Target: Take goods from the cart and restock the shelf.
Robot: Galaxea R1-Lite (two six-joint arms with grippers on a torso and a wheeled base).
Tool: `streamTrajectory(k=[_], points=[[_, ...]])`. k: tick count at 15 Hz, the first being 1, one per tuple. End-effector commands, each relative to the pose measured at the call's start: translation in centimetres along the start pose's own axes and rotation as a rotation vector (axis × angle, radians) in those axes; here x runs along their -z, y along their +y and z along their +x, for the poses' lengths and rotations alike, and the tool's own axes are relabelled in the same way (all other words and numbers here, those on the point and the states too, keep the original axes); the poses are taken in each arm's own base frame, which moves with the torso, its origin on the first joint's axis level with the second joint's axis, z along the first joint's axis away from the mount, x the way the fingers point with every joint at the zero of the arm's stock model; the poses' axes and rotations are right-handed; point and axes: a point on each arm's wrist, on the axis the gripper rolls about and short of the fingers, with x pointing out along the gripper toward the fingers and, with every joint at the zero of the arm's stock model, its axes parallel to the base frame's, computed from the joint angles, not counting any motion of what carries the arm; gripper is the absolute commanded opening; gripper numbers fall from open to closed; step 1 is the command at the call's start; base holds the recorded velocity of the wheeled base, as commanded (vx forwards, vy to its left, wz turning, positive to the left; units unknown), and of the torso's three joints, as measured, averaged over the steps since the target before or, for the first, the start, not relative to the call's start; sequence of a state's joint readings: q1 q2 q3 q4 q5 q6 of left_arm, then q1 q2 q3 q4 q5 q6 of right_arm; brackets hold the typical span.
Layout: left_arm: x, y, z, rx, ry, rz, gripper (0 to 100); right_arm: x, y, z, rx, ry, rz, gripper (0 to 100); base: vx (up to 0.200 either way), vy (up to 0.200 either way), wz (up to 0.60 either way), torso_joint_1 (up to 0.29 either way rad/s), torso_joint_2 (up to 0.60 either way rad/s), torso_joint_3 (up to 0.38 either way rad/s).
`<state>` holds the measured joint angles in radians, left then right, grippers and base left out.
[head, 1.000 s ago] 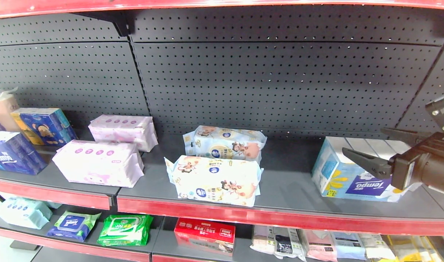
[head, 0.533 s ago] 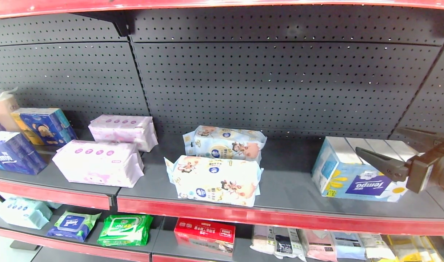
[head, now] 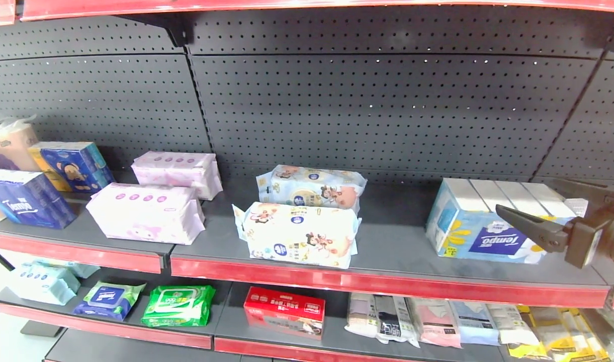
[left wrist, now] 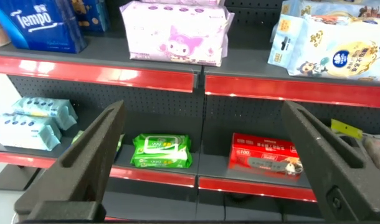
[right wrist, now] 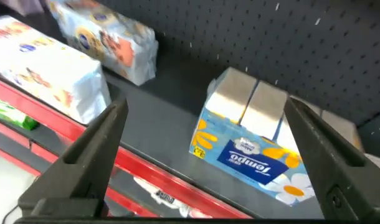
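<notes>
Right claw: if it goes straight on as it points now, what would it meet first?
Most likely the blue tissue pack on the shelf, which sits ahead, framed by the open right claw; depth is unclear.

Right gripper (head: 518, 196) farther back from tissue pack (head: 467, 221)

2 pink packs (head: 146, 212), 1 behind the other, left of 2 cartoon-print packs (head: 299, 235); below, green wipes pack (head: 178, 305) near red box (head: 284, 311).
</notes>
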<state>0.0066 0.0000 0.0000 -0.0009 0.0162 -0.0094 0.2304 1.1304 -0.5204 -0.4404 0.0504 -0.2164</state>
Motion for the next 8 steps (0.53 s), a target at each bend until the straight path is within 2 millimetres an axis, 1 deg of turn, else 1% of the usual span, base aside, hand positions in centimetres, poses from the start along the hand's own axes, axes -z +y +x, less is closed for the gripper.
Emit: streamTrajectory(k=[1,5,7,8], points=[[-0.01,0.00,0.00,0.000,-0.001,-0.001,100,0.11,0.03,0.22,-0.003,0.008,0.000,100,0.000,0.000,0.60,0.012,0.01,-0.002],[-0.01,0.00,0.00,0.000,-0.001,-0.001,100,0.05,-0.20,0.36,-0.005,0.007,-0.005,100,0.000,0.000,0.00,0.000,0.00,0.000],[-0.01,0.00,0.00,0.000,-0.001,-0.001,100,0.06,-0.07,0.69,-0.080,0.000,0.000,100,0.000,0.000,0.00,0.000,0.00,0.000],[-0.01,0.00,0.00,0.000,-0.001,-0.001,100,0.48,0.07,1.20,-0.154,0.012,0.012,100,0.000,0.000,0.00,0.000,0.00,0.000]])
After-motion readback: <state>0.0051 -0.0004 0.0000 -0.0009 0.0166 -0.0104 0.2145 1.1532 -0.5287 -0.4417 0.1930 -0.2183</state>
